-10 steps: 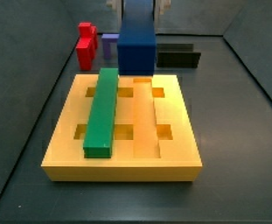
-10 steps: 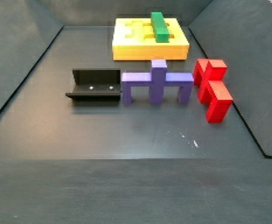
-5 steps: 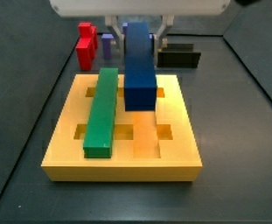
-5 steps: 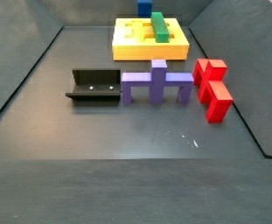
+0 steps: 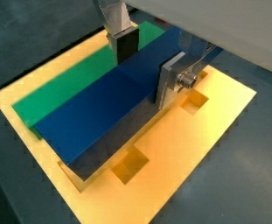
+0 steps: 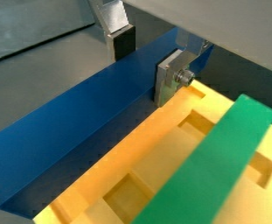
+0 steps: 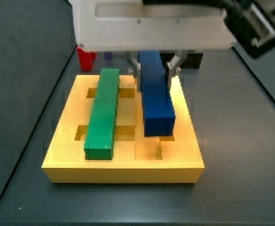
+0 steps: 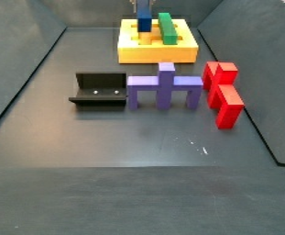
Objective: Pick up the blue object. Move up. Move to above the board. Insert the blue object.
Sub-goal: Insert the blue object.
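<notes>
Dark bench under the board (image 7: 175, 161). Claw (image 5: 148, 61) clamped on the blue object (image 7: 157, 93), hanging over board beside green bar (image 7: 103, 110). Insertion step: probably needs lowering straight into groove.

tool (image 5: 146, 63) over board (image 7: 187, 150); green bar (image 7: 102, 110) flanks the open groove.

No readable text anywhere.

No letters, numbers or brand marks showed, while the gripper (image 5: 146, 64) sat over the board (image 5: 191, 166), clamped on the blue object (image 5: 103, 118).
</notes>
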